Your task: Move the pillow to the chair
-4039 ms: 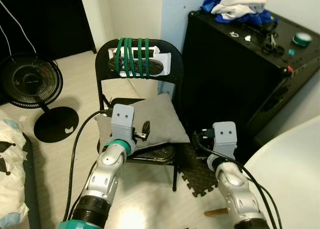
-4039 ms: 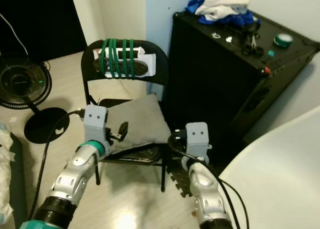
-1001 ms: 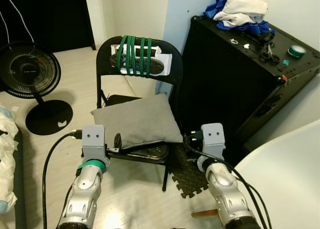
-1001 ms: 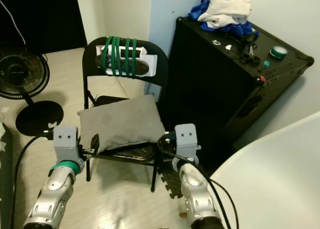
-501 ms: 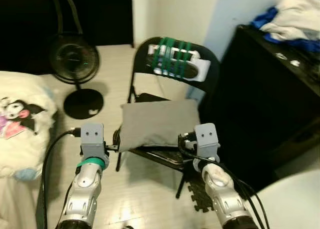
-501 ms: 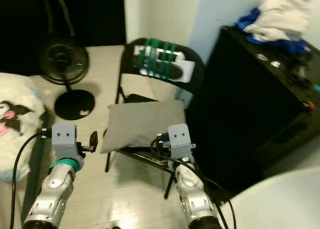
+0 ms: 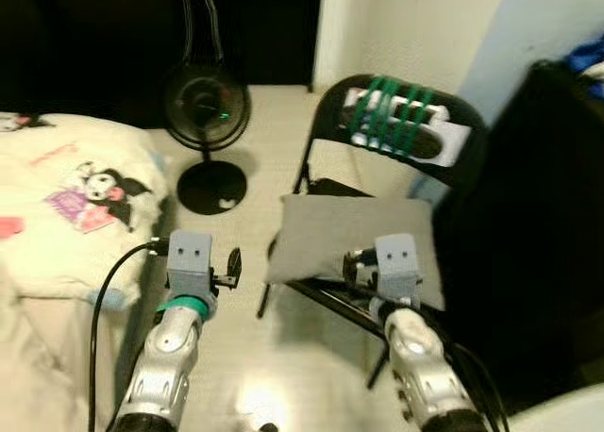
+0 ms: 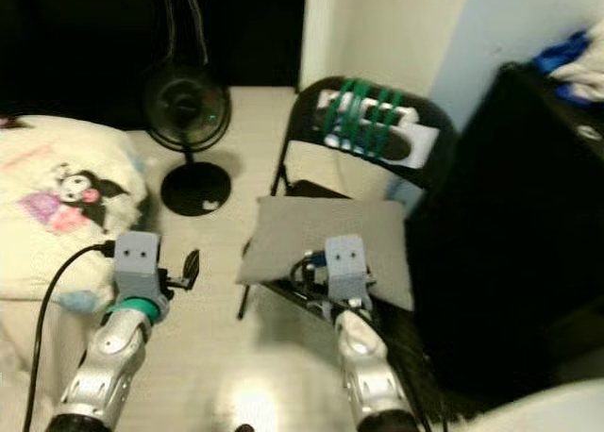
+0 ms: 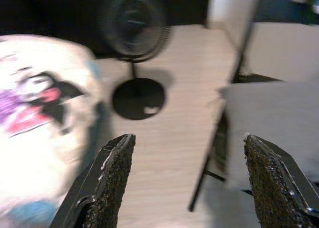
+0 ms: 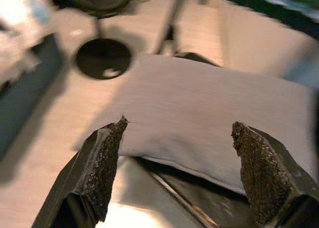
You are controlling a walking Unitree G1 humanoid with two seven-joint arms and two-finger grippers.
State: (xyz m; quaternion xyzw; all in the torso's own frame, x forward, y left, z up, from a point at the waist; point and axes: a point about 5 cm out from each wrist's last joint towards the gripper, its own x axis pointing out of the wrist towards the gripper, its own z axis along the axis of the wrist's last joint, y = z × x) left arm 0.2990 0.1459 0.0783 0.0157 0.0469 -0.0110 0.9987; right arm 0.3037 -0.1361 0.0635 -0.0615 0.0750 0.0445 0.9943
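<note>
So the grey pillow (image 7: 354,248) was lying flat on the seat of the black folding chair (image 7: 321,149), covering most of the seat with its front edge hanging a bit over the front rail. The chair's backrest had a white block strapped to it with green bands (image 7: 396,125).

The left end effector (image 9: 187,180) was out in front of the robot over the pale floor (image 7: 274,357), off to the left of the chair and clear of it. Its two black fingers (image 9: 112,180) were spread wide apart with nothing between them. From the left wrist camera you could see the floor, the pillow's near corner and one chair leg through the gap.

The right end effector (image 10: 182,171) was just in front of the chair seat, pointing at the pillow. It was released too: fingers spread wide, nothing gripped, and the wrist camera showed only part of the pillow's width between the pads (image 10: 107,166). It looked apart from the fabric, not touching, though the picture was a bit blurry.

Other stuff around: a black standing fan (image 7: 206,107) with its round base (image 7: 212,185) on the floor to the left of the chair, a bed (image 7: 66,215) on the far left with a cream cushion with a cartoon print (image 7: 99,182), and a big black case (image 8: 528,215) right beside the chair on the right, with some blue and white cloth (image 8: 576,55) on top. A black cable (image 7: 109,300) ran from the left wrist down along the arm.
</note>
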